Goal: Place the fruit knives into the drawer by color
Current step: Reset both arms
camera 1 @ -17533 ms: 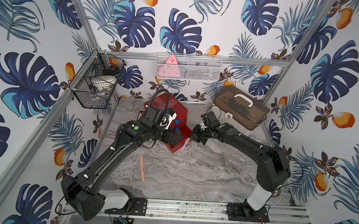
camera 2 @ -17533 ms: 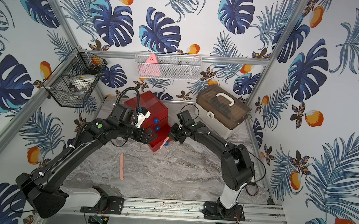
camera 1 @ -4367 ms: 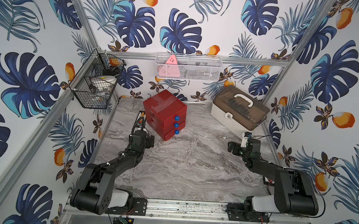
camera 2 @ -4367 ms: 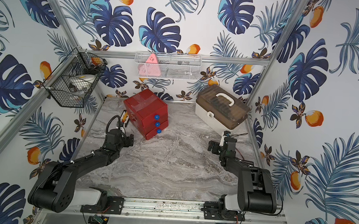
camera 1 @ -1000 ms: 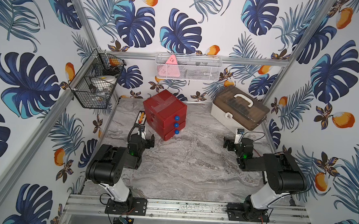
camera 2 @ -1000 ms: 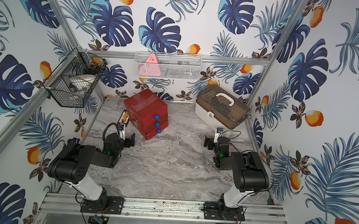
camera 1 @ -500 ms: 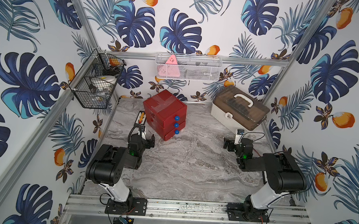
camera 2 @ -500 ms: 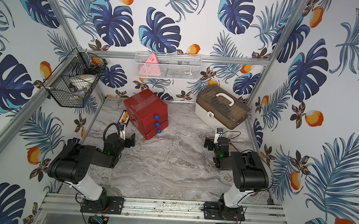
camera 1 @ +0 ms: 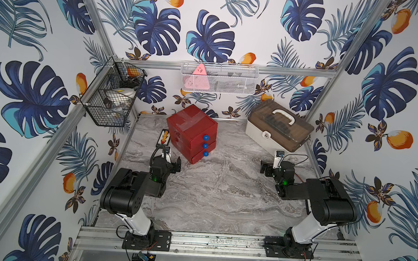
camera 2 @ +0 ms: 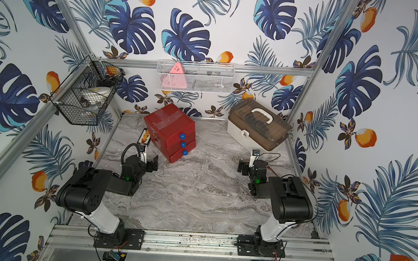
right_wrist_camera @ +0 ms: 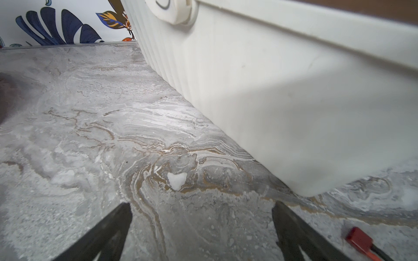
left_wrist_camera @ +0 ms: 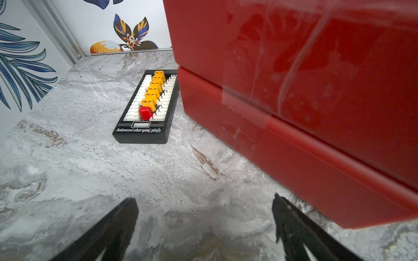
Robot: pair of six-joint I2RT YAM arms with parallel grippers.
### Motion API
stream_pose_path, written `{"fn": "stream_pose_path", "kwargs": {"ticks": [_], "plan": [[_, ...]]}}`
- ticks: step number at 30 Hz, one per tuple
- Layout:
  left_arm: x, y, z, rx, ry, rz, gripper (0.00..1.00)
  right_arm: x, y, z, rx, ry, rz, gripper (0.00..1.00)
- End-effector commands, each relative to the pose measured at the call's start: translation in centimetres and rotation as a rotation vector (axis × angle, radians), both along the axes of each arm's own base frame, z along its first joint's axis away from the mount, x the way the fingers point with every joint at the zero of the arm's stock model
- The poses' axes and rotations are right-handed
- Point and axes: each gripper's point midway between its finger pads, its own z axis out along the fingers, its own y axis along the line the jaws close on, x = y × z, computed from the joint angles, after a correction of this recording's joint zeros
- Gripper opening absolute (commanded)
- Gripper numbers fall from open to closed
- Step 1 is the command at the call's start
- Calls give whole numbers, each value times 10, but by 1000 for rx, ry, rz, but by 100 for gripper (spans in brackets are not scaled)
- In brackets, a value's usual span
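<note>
The left tool (left_wrist_camera: 203, 200) and right tool (right_wrist_camera: 202, 204) have drawn back gaping empty, red drawer chest (camera 1: 191, 125) shut, worktop (camera 1: 224, 193) cleared of knives: sorting looks done.

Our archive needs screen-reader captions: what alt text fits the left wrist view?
A red drawer chest stands close by on a grey marble table, a black charging plate with yellow plugs and one red plug lying beside it. Nearest the camera, the left tool is open and empty.
</note>
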Motion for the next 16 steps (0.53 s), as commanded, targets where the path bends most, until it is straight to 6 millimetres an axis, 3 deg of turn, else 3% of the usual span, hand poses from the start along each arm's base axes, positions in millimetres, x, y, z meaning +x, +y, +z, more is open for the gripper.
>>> {"fn": "stream_pose_path", "kwargs": {"ticks": [1, 16], "plan": [[3, 2, 6, 9, -23, 12, 99, 2, 7, 8, 15, -33, 53, 100], [2, 3, 8, 20, -34, 22, 99, 2, 4, 7, 12, -30, 36, 100]]}}
